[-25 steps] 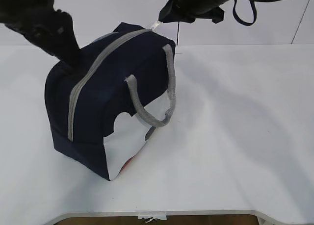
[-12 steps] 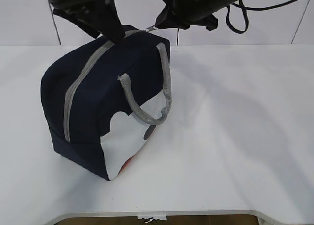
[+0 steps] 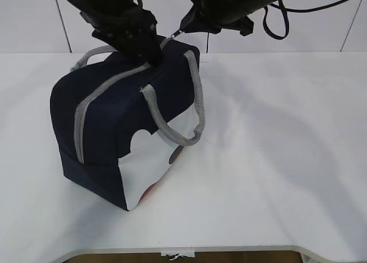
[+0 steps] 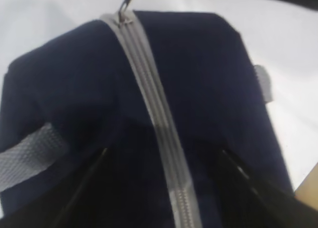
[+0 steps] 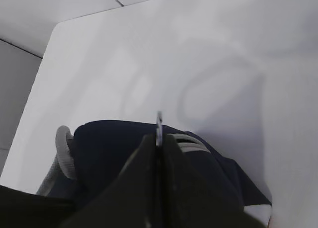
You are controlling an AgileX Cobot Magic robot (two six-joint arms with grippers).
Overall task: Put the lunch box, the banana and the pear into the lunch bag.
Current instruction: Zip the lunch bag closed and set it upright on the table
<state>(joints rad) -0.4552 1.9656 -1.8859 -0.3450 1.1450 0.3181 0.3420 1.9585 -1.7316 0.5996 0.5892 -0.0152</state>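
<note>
Right fingers [image 5: 158,141] clamp the zipper pull [image 3: 174,33] atop the bag [image 3: 109,125]; left fingers [image 3: 143,48] spread over it. A slipped pull could tip the bag.

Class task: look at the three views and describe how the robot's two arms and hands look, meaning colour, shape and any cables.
Both arms are black and blocky. The left hand is chunky and dark. The right hand narrows to two slim black fingers. Black cables loop from the right arm.

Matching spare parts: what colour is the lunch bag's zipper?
Grey zipper on navy-blue fabric; left wrist view.
</note>
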